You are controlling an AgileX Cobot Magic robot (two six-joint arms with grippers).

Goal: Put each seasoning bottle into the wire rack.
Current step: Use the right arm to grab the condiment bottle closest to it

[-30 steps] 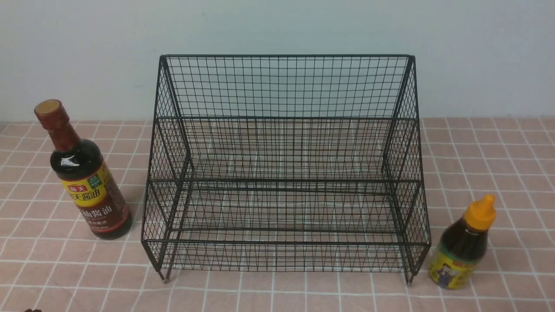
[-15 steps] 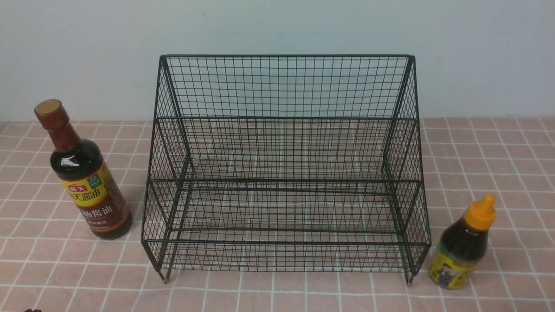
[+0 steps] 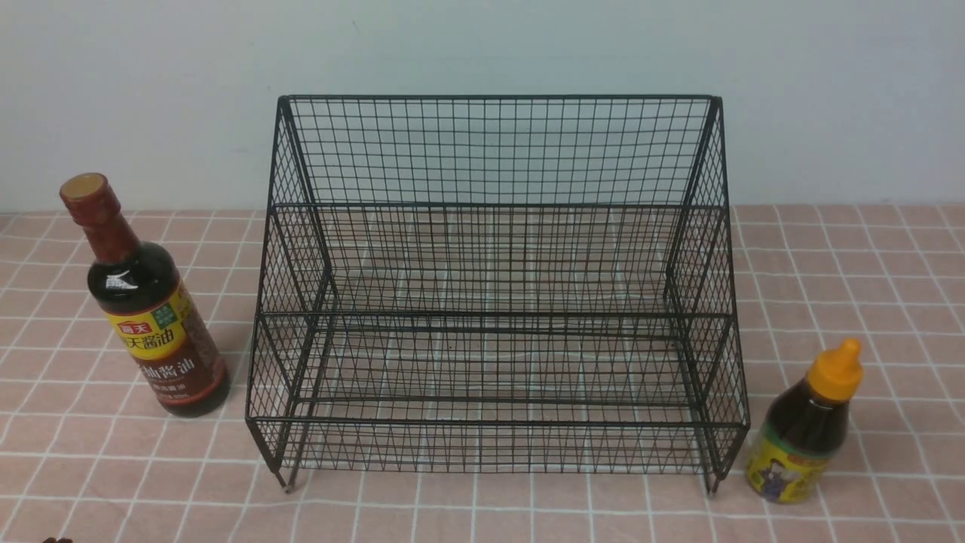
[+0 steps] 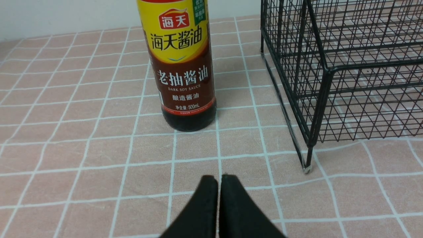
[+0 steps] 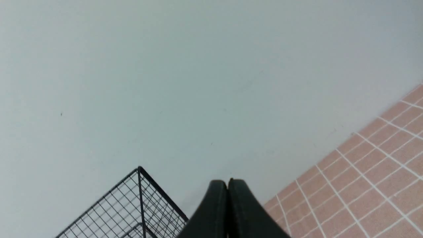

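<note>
The tall seasoning bottle [image 3: 147, 313] with brown-red cap and yellow-and-brown label stands upright on the cloth left of the wire rack [image 3: 497, 294]. The short seasoning bottle [image 3: 803, 430] with orange-yellow pointed cap stands upright by the rack's front right corner. The rack holds nothing. In the left wrist view my left gripper [image 4: 219, 178] is shut and empty, low over the cloth a short way in front of the tall bottle [image 4: 181, 66], with the rack [image 4: 343, 69] beside it. In the right wrist view my right gripper [image 5: 227, 181] is shut and empty, facing the wall, with a rack corner [image 5: 138, 205] beside it.
A pink checked tablecloth [image 3: 482, 513] covers the table. A pale wall [image 3: 482, 45] rises right behind the rack. Neither arm shows in the front view apart from a dark speck at the bottom left edge [image 3: 54, 540].
</note>
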